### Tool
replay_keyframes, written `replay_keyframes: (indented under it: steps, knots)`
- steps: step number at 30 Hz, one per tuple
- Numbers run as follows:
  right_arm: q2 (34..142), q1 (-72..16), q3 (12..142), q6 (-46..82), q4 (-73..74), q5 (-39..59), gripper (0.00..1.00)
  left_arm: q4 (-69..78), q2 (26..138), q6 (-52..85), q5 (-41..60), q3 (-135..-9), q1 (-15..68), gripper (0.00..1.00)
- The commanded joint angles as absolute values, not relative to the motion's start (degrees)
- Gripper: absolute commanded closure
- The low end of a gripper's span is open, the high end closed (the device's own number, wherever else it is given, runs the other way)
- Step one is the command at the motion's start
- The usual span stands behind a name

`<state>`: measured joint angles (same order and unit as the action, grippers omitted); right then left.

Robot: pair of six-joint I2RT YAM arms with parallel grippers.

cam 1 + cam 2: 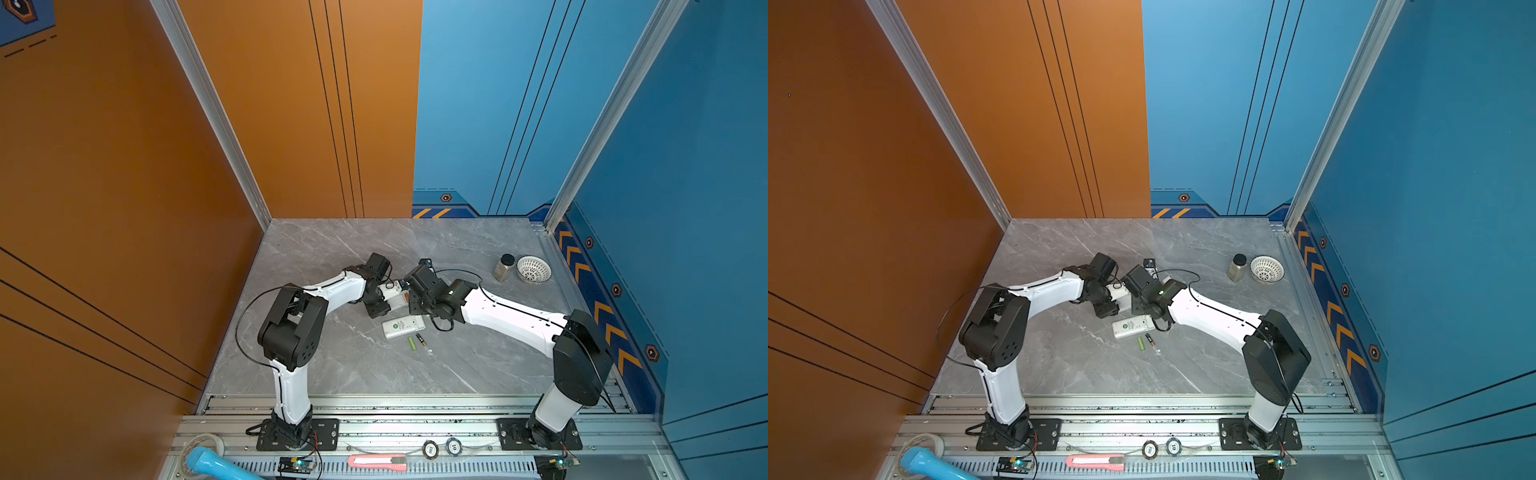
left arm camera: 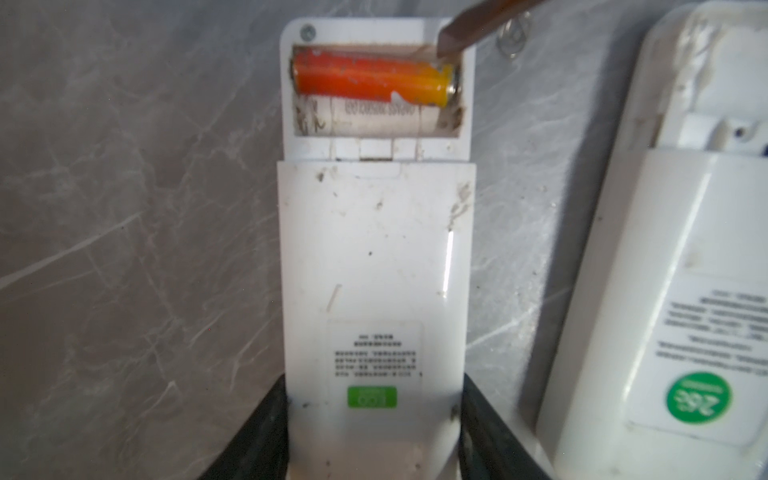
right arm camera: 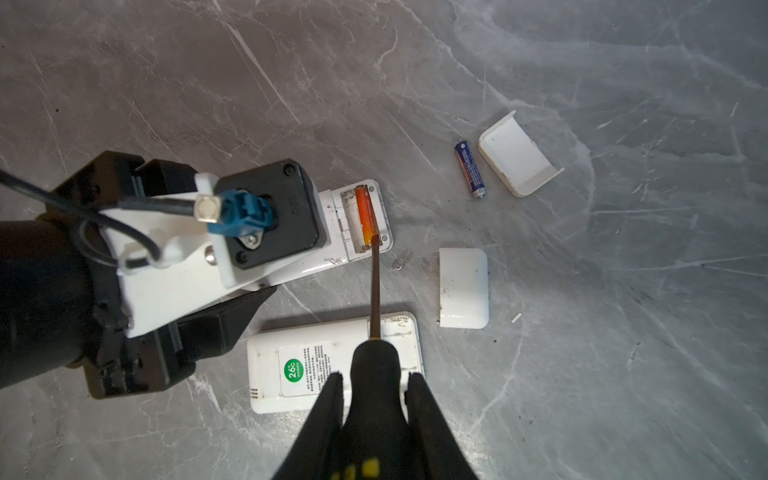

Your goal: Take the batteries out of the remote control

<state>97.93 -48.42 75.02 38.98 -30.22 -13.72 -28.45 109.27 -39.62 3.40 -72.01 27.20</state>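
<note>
The red-orange battery (image 2: 370, 81) lies in the open compartment at one end of a white remote control (image 2: 374, 249), filling one of its two slots. The slot beside it is bare, showing only a white printed label. The left claw (image 2: 372, 415) is clenched on the remote's long sides at the opposite, labelled end. Whether the remote rests on the grey marble table (image 1: 332, 365) or hangs just above it cannot be told. The right claw (image 3: 376, 378) is clenched on the black handle of a screwdriver (image 3: 375, 286), and the blade tip sits at the yellow end of the red-orange battery, apparently touching it. Three more batteries lie loose on the table. A lime green battery (image 1: 412, 343) and a black battery with a gold end (image 1: 421, 339) lie side by side, close but apart, just beside a second remote (image 1: 403, 326) that lies back-up with a round green sticker. A dark blue battery (image 3: 469, 168) lies further off, just beside an upturned white cover (image 3: 519, 156). Another white cover (image 3: 463, 286) lies rounded side up near the second remote's end. A small wire ring (image 3: 402, 262) sits on the table close to the open compartment. At the far right of the table stand a dark-lidded jar (image 1: 504, 268) and a white slotted basket (image 1: 534, 270), close together and well apart from the remotes.
</note>
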Motion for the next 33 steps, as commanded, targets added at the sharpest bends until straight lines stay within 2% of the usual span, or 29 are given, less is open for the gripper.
replay_keyframes:
  steps: [1, 19, 33]
  knots:
    - [96.48, -48.34, 74.6, 39.76, -30.08, -13.87, 1.0, -30.94, 107.92, -40.78, 3.52, -72.42, 28.29, 1.0]
    - [96.98, -48.55, 74.46, 40.36, -32.56, -12.74, 1.0, -30.48, 107.7, -40.96, 2.6, -72.26, 28.39, 1.0]
    - [101.59, -48.86, 79.21, 38.26, -36.7, -13.89, 1.0, -30.43, 106.98, -42.16, 3.07, -72.22, 28.36, 1.0]
